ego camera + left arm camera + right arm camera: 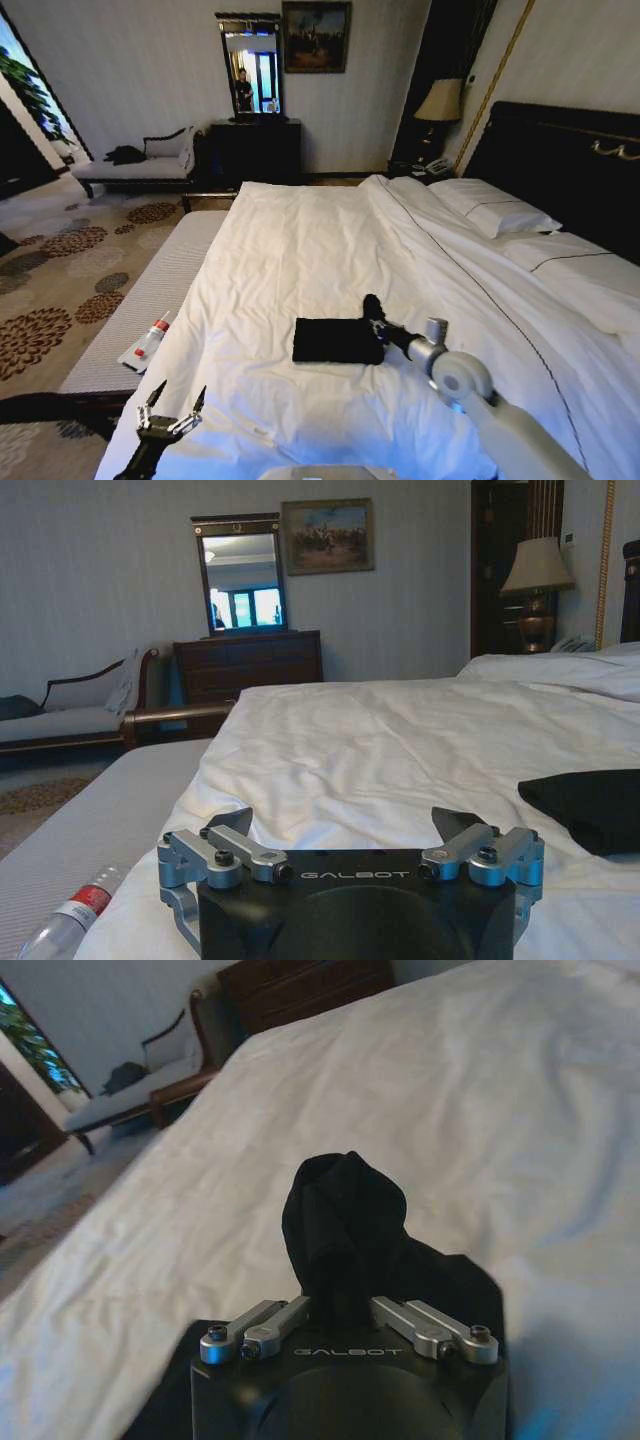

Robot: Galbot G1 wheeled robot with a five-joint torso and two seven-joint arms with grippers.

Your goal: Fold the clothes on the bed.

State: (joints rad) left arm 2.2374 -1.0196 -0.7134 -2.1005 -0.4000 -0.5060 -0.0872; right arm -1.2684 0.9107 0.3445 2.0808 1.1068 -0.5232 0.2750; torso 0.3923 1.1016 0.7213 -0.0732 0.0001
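Head view: a black T-shirt (337, 340), folded into a compact rectangle, lies on the white duvet of the bed (300, 250), at about 6 o'clock from the bed's centre. The right gripper (374, 322) sits at the shirt's 3 o'clock edge, its fingers pinched on a bunched fold of the fabric, which stands up between them in the right wrist view. The left gripper (172, 405) hovers over the bed's near corner at 7 o'clock, fingers spread wide and empty. A bottle (150, 341) with a red label rests on the bench (140, 300) beside the bed.
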